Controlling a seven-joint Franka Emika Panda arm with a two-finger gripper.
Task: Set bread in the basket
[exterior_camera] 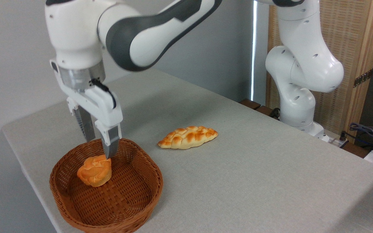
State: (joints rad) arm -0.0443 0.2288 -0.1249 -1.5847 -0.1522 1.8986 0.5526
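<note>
The bread point(95, 170) sits in the basket point(147, 197). The gripper point(100, 145), jaws apart and empty, hovers at its 12 o'clock; it should lift straight up.

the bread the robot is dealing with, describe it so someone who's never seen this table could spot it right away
Find the reddish-brown wicker basket at the table's near left corner, under the robot's claw. The bread sits inside it, just below the fingertips. It is a small round orange-golden bun with a knotted, swirled top, unlike the longer, flat braided loaf lying on the bare table to the right.
</note>
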